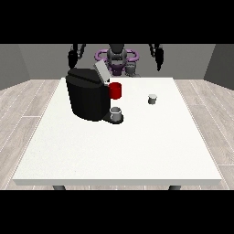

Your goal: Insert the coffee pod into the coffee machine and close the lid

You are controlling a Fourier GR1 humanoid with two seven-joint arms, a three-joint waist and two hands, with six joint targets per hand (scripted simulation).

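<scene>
A black coffee machine [87, 98] stands on the left half of the white table [119, 146], its grey lid [101, 72] tilted up. A grey cup [116, 113] sits on its base at the front. A small grey coffee pod [152, 98] stands upright on the table to the right of the machine. The hand at the view's left [72, 57] hangs raised beyond the table's far edge, above and behind the machine. The hand at the view's right [158, 58] is raised too, well behind and above the pod. Neither hand touches anything.
A red pod holder sits at the top of the machine's front. The robot's torso [117, 59] is behind the table's far edge. Bare white table stretches across the near half.
</scene>
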